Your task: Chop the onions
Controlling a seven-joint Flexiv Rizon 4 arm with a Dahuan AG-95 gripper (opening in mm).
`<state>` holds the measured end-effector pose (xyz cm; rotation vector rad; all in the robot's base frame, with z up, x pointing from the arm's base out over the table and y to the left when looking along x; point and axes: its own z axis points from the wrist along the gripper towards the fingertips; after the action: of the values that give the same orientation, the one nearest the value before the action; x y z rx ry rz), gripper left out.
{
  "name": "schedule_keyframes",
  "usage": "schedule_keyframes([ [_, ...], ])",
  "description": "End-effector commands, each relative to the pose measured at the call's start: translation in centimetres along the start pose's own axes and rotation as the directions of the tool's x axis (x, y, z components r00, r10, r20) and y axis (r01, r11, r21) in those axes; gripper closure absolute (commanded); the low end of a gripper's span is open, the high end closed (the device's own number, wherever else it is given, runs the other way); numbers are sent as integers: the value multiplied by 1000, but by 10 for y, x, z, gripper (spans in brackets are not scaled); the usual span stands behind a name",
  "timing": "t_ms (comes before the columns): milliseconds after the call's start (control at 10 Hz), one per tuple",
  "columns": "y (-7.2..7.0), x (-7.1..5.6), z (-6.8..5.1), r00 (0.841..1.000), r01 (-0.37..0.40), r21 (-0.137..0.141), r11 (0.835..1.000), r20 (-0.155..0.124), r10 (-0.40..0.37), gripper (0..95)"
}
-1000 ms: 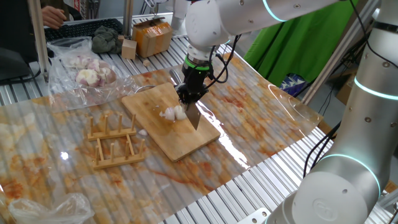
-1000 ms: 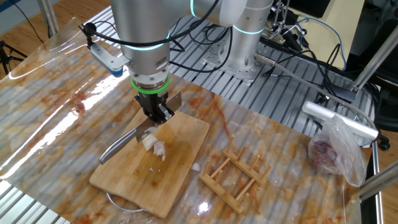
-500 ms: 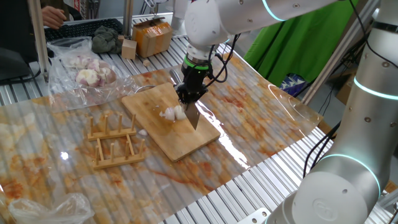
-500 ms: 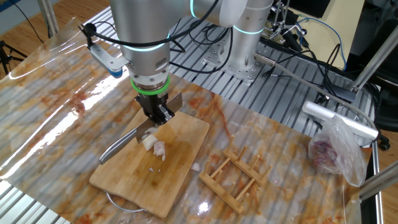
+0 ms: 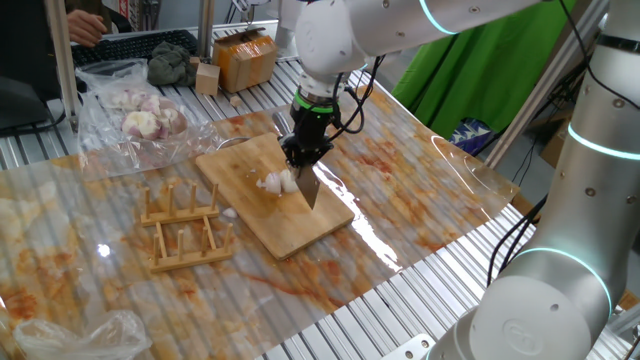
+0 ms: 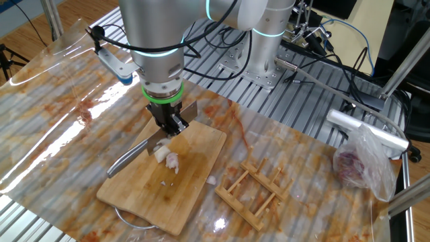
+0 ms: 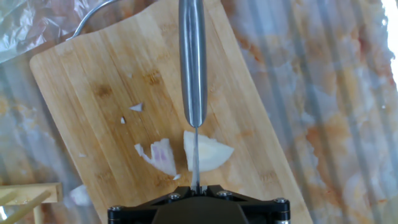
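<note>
The onion lies cut into pale wedges (image 5: 278,182) in the middle of a wooden cutting board (image 5: 240,155). The wedges also show in the other fixed view (image 6: 164,156). In the hand view two larger wedges (image 7: 211,152) and small bits lie on the board (image 7: 93,81). My gripper (image 5: 300,158) is shut on a steel knife (image 7: 193,68) and stands right over the wedges. The knife's thin edge runs down beside the right wedge. The knife sticks out both sides of the gripper (image 6: 171,128) in the other fixed view. The gripper (image 7: 196,186) sits at the bottom edge of the hand view.
A wooden dish rack (image 5: 185,225) stands next to the board. A clear bag of pinkish onions (image 5: 140,115) lies at the back left. A cardboard box (image 5: 245,60) stands behind. One onion bit (image 6: 211,180) lies off the board. A stained plastic sheet covers the table.
The gripper and knife have not moved. The onion wedges lie as before.
</note>
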<state>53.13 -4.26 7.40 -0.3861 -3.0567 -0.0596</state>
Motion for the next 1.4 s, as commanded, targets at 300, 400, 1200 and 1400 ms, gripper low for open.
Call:
schedule_keyframes([
  [300, 3, -4, 29, 1000, -17, 10, 1000, 5, 17, 950],
  [400, 3, -4, 30, 1000, -21, 8, 1000, 5, 21, 950],
  [1200, 3, -4, 39, 1000, -30, -1, 1000, 7, 30, 950],
  [1400, 4, -4, 43, 999, -34, -15, 999, 4, 34, 950],
])
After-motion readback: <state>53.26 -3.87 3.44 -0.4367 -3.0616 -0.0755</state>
